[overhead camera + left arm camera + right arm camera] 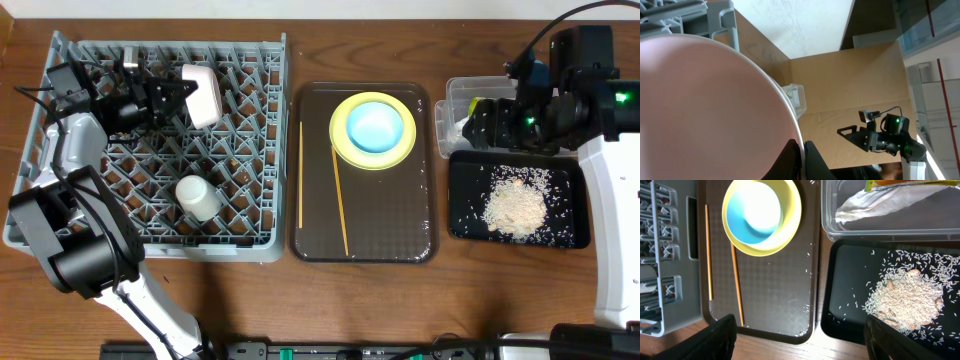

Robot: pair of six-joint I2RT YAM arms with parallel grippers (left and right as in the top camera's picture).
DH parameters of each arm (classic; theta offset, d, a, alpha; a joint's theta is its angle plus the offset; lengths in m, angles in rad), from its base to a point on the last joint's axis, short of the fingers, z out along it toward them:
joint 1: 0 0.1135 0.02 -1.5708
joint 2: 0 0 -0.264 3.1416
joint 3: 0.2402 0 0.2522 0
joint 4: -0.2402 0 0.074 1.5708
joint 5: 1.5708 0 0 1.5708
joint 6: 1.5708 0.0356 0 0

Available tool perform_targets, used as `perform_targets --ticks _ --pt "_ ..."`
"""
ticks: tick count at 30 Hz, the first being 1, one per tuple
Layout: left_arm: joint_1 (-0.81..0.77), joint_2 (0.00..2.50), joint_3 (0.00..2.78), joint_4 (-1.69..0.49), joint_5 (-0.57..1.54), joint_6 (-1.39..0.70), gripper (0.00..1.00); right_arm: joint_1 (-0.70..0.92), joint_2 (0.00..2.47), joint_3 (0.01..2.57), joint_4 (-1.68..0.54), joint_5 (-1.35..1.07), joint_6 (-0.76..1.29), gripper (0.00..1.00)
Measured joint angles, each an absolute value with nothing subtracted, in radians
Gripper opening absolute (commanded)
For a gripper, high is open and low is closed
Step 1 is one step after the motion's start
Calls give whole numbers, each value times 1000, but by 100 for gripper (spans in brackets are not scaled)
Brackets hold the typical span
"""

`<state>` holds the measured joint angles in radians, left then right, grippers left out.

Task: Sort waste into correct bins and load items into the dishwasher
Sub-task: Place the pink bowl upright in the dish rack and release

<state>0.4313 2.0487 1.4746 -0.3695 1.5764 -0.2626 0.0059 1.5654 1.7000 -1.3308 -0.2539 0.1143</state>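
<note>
My left gripper is shut on the rim of the white bowl, held on its side over the grey dish rack. In the left wrist view the bowl fills the lower left of the frame, its rim pinched between the jaws. A small white cup lies in the rack. The light blue bowl sits on the yellow plate, with two chopsticks beside them. My right gripper is open and empty. The clear tub holds a white paper strip and wrapper. Rice lies in the black tray.
The plate, blue bowl and chopsticks rest on a dark brown serving tray between the rack and the bins. A few rice grains lie scattered on that tray. Bare wooden table runs along the front.
</note>
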Motion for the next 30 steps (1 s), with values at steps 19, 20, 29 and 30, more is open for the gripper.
perform_targets --ticks 19,20,29,30 --pt "432 2057 1475 -373 1567 -440 7 6 1565 1700 -1331 -254 114 79" --pt "432 2057 1475 -373 1565 -445 7 6 1565 1700 -1331 -254 114 79" --pt "513 2058 1475 -385 1491 -419 53 6 1565 1700 -1337 -253 114 79" --pt "527 2058 1475 -406 1475 -415 60 6 1565 1700 -1338 -254 114 79"
